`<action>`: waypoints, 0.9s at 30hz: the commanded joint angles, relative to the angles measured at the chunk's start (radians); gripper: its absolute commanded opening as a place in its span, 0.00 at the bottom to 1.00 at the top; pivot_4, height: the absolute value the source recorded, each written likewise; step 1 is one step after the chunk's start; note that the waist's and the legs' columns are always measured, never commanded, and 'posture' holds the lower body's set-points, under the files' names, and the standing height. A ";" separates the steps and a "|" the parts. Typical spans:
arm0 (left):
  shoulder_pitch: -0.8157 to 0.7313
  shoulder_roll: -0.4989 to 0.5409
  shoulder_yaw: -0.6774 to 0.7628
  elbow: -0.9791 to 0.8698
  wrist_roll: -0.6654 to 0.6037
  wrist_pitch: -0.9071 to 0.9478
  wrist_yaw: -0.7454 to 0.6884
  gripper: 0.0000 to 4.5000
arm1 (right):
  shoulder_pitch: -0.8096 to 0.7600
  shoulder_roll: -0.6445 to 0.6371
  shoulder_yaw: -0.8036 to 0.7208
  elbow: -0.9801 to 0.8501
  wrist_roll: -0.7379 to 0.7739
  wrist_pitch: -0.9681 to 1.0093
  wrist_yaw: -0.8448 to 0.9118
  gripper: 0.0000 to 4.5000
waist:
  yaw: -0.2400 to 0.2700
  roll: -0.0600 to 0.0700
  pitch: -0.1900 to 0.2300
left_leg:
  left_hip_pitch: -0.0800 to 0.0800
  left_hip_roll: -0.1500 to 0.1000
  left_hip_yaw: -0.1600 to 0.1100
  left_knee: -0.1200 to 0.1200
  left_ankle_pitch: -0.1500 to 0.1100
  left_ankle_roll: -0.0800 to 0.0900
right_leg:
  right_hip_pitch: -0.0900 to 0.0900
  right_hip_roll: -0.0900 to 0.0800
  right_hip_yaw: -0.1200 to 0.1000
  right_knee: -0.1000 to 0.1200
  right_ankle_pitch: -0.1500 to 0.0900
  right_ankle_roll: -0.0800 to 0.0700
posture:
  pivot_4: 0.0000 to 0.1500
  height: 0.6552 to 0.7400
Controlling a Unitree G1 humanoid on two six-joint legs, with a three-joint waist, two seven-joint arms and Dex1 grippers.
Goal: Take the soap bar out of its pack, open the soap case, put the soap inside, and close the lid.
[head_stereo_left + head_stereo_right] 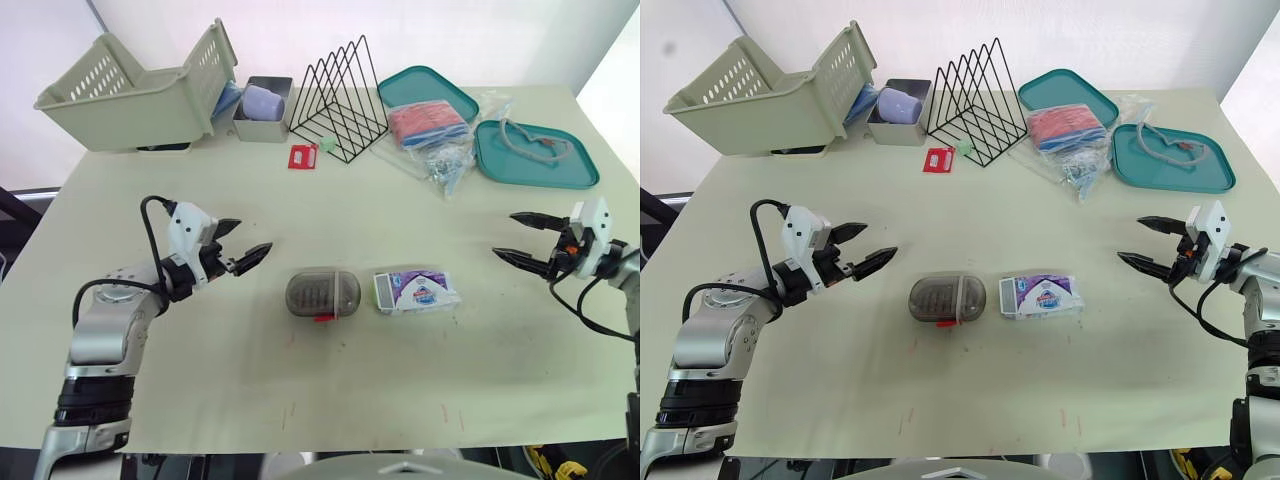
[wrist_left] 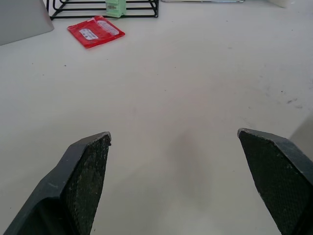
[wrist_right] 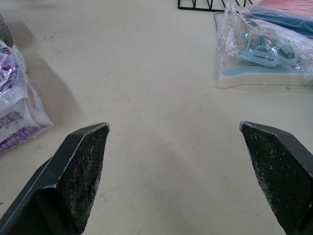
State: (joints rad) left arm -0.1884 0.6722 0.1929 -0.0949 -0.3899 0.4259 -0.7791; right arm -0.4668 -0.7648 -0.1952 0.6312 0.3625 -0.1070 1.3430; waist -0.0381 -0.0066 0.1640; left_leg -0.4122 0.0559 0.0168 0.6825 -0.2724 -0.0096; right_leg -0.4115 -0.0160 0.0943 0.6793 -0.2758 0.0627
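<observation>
A grey translucent soap case (image 1: 322,293), lid shut, lies in the middle of the table with a small red clasp at its front. Right beside it lies the soap pack (image 1: 417,291), purple and white, with one end open toward the case; its edge shows in the right wrist view (image 3: 17,112). My left gripper (image 1: 240,244) hovers open to the left of the case, empty. Over at the right side of the table my right gripper (image 1: 518,237) is open too, well apart from the pack, with nothing between its fingers (image 3: 83,166).
Along the far edge stand a tipped beige basket (image 1: 140,85), a grey tin (image 1: 262,108), a black wire rack (image 1: 338,98), a red packet (image 1: 302,156), bagged items (image 1: 435,135) and two teal lids (image 1: 535,153). Bare table lies in front of the case.
</observation>
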 commanded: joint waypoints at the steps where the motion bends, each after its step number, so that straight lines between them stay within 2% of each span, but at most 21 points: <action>1: -0.008 0.012 0.019 -0.010 0.002 -0.024 -0.001 0.99 | -0.014 -0.008 -0.028 -0.021 0.027 0.012 0.000 1.00 | 0.000 0.000 0.000 | 0.000 0.000 0.000 0.000 0.000 0.000 | 0.000 0.000 0.000 0.000 0.000 0.000 | 1.00 1.00; 17: -0.012 0.001 0.015 0.009 0.003 -0.059 -0.024 0.99 | -0.005 -0.014 -0.026 -0.020 0.020 0.020 0.014 1.00 | 0.000 0.000 0.000 | 0.000 0.000 0.000 0.000 0.000 0.000 | 0.000 0.000 0.000 0.000 0.000 0.000 | 1.00 1.00; 27: -0.039 -0.006 0.010 0.027 0.011 -0.127 -0.042 0.99 | -0.029 -0.023 0.001 -0.012 -0.012 -0.079 0.061 1.00 | 0.000 0.000 0.000 | 0.000 0.000 0.000 0.000 0.000 0.000 | 0.000 0.000 0.000 0.000 0.000 0.000 | 1.00 1.00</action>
State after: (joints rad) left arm -0.2070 0.6607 0.1921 -0.0620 -0.3753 0.3409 -0.8068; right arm -0.4683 -0.7645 -0.1908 0.6443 0.3407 -0.1683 1.3830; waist -0.0378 -0.0067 0.1640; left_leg -0.4122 0.0560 0.0168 0.6826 -0.2724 -0.0096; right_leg -0.4115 -0.0160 0.0942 0.6794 -0.2758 0.0627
